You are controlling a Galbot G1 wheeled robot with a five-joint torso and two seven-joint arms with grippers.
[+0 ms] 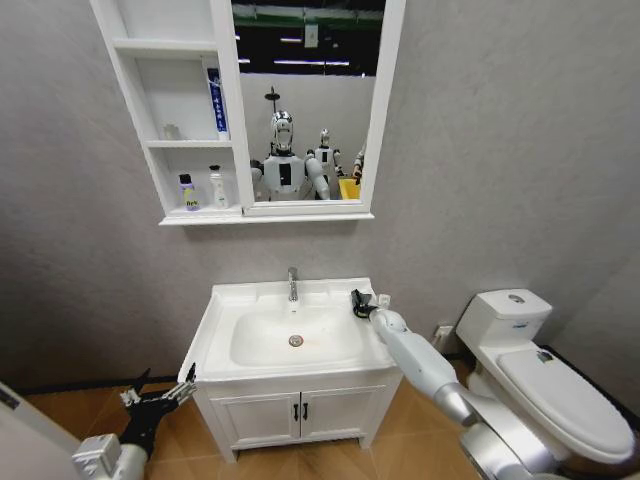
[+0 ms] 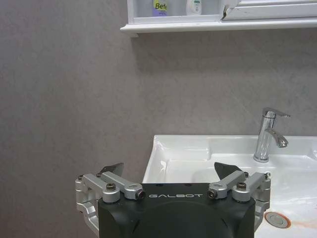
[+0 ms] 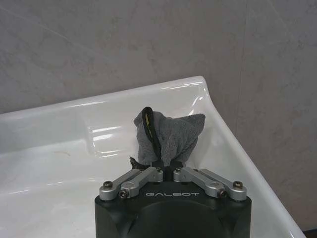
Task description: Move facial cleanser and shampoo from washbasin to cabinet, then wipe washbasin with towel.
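Right gripper (image 1: 358, 302) on washbasin (image 1: 225, 305) rim

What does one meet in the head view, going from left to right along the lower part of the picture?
Left gripper, open beside the vanity → washbasin → faucet → right gripper, shut on the towel at the basin's back right corner → toilet.

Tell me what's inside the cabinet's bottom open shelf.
Two bottles stand inside the cabinet bottom shelf: a dark-capped purple bottle and a white bottle. Anything behind them stays hidden.
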